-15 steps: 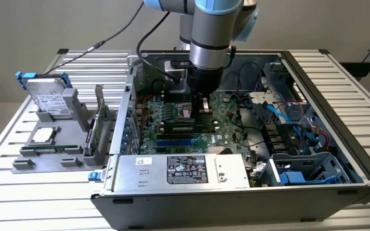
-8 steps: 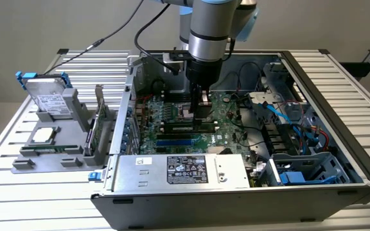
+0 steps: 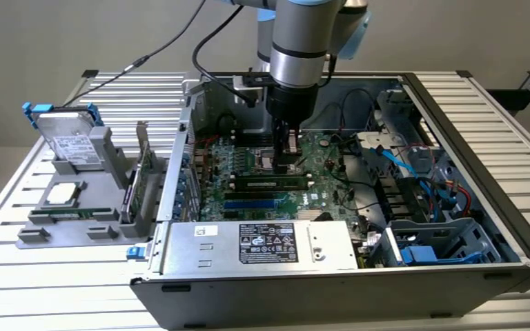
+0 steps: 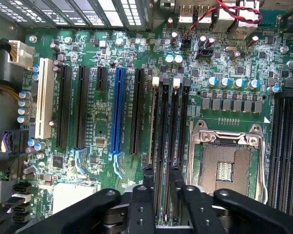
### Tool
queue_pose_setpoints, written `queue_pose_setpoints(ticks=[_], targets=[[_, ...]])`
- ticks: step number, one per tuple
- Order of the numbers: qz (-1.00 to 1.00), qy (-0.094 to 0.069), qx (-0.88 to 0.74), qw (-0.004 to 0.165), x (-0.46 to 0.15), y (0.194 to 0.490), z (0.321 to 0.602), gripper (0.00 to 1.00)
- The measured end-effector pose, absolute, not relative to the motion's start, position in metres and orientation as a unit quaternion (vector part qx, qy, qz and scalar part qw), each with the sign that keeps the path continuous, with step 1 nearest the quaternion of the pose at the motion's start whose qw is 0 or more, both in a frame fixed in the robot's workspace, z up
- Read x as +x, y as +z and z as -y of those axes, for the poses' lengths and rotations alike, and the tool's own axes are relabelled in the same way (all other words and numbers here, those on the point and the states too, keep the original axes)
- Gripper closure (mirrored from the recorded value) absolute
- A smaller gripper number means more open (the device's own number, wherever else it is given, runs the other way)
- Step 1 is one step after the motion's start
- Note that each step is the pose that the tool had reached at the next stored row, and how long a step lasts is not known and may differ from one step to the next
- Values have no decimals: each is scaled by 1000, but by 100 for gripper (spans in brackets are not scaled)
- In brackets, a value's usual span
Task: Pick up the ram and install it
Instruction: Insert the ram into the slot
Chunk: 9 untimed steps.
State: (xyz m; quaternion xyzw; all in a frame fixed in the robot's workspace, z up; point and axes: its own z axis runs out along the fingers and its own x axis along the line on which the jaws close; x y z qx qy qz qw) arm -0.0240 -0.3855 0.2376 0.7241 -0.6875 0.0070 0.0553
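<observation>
The ram [image 3: 270,183], a long green stick with black chips, stands on edge in a memory slot of the motherboard [image 3: 334,200] inside the open computer case. My gripper [image 3: 288,164] hangs straight down at the stick's far side, toward its end on the exterior view's right. In the wrist view the ram [image 4: 153,126] runs along the black slots, and my gripper [image 4: 162,187] is low over them with its two black fingers [image 4: 147,187] a narrow gap apart. Nothing is clamped between them that I can see. Whether a finger touches the stick is unclear.
An empty processor socket [image 4: 227,165] lies beside the memory slots. The power supply [image 3: 265,245] fills the case's near side, and cables [image 3: 413,165] crowd the exterior view's right. Outside the case, a grey fixture [image 3: 72,207] holds a hard drive [image 3: 67,141], a silver chip [image 3: 64,193] and an expansion card [image 3: 141,176].
</observation>
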Motion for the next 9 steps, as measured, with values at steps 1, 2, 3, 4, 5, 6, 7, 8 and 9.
queue_pose_setpoints(ticks=[1,2,3,4,5,6,7,8,9], targets=[[687,7,724,55,-24,238,385,82],[687,7,724,55,-24,238,385,82],[687,7,724,55,-24,238,385,87],[687,7,724,55,-24,238,385,90],[687,7,724,55,-24,238,385,90],[687,7,724,55,-24,238,385,90],[687,7,724,55,-24,238,385,90],[687,7,724,55,-24,238,385,90],[687,7,724,55,-24,238,385,90]])
